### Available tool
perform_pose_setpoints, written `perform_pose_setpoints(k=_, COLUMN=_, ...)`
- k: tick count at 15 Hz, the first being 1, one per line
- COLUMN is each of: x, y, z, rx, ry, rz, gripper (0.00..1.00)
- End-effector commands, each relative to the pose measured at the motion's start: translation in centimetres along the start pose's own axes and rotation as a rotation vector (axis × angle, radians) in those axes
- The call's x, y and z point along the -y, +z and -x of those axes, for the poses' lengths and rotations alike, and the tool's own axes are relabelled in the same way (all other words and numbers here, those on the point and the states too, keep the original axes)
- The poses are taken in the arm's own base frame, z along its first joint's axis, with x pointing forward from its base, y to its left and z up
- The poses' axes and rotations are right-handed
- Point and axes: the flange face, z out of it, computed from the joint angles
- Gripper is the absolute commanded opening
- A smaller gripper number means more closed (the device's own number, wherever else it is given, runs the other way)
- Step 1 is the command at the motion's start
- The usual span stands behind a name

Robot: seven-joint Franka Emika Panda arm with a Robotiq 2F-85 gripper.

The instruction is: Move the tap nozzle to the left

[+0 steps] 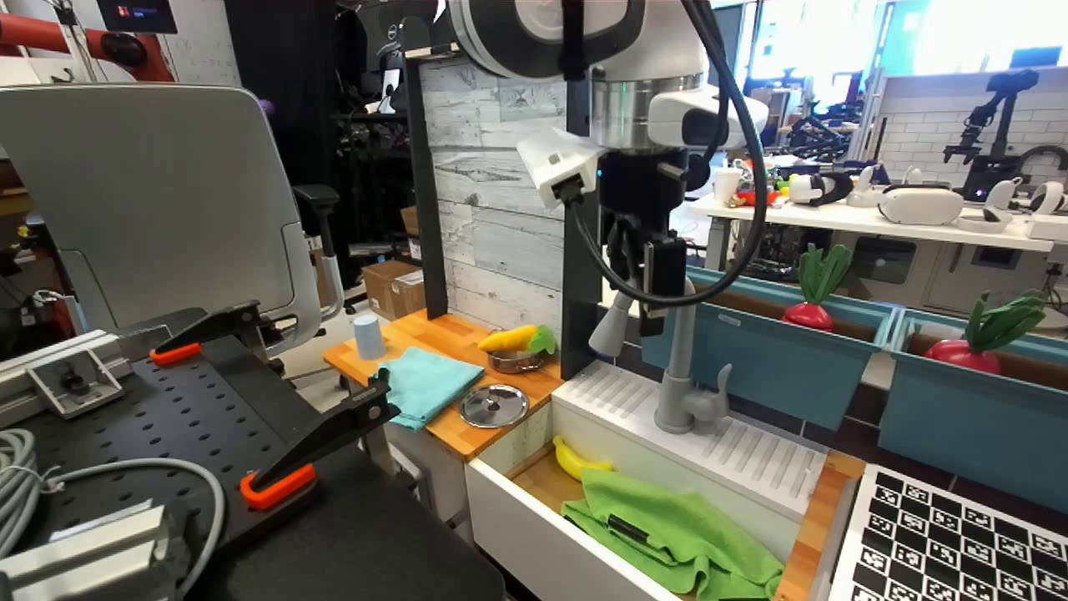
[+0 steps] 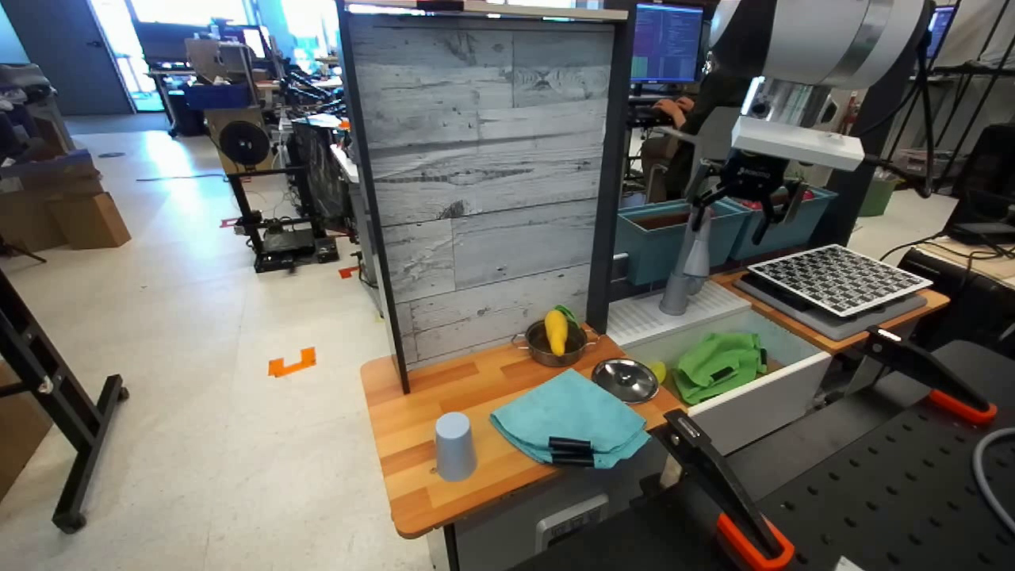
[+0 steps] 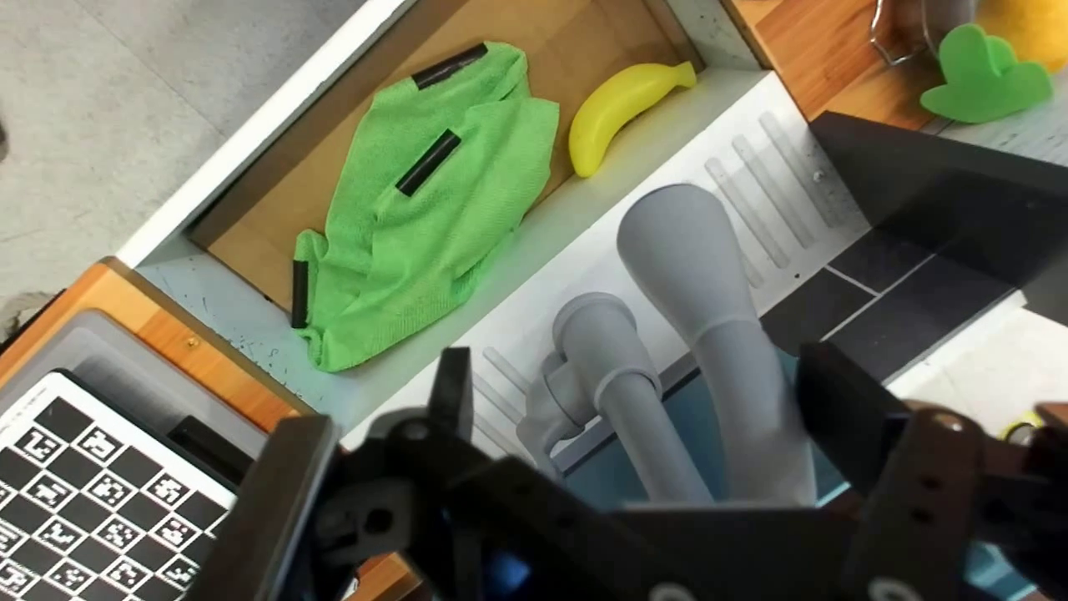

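The tap nozzle is a grey gooseneck faucet on a white ribbed ledge. Its flared spout shows in both exterior views point(image 1: 612, 327) point(image 2: 698, 258) and in the wrist view point(image 3: 680, 242). In an exterior view the spout hangs left of the upright stem, and a small lever sits at the base. My gripper point(image 2: 729, 226) is at the top of the faucet with its fingers wide apart. In the wrist view the gripper point(image 3: 634, 384) has the stem and spout tube between its fingers. The right finger is close against the spout tube; I cannot tell if they touch. The top of the curve is hidden.
Below the ledge is a white basin point(image 1: 542, 534) with a green cloth point(image 1: 667, 526) and a yellow banana point(image 1: 580, 459). Blue planters point(image 1: 768, 351) stand behind the faucet. A wood-plank panel point(image 2: 484, 174) and a pot point(image 2: 547, 349) stand to one side, a checkered board point(image 2: 840, 277) to the other.
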Motion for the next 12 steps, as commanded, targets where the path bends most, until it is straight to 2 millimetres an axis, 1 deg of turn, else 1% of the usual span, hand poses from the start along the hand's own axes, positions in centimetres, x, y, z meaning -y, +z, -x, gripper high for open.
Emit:
perform_pose_setpoints(k=1, x=0.4, y=0.9, z=-1.6, rx=0.011, ry=-0.001, rz=-0.002, gripper=0.68)
perform_pose_setpoints(k=2, x=0.7, y=1.0, z=-1.6, rx=0.011, ry=-0.004, rz=-0.006, gripper=0.58)
perform_pose_setpoints(k=5, x=1.5, y=1.0, z=-1.5, rx=0.003, ry=-0.016, rz=-0.012, gripper=0.35)
perform_pose_setpoints(k=9, x=2.6, y=1.1, z=-0.4, rx=0.032, ry=-0.031, rz=-0.018, gripper=0.05)
perform_pose_setpoints(k=10, x=2.8, y=1.1, z=-0.1, rx=0.036, ry=-0.037, rz=-0.015, gripper=0.02)
perform_pose_setpoints(k=11, x=2.8, y=1.1, z=0.1, rx=0.036, ry=-0.040, rz=-0.012, gripper=0.06)
perform_pose_setpoints(k=12, x=2.9, y=1.1, z=0.3, rx=0.032, ry=-0.035, rz=-0.010, gripper=0.06)
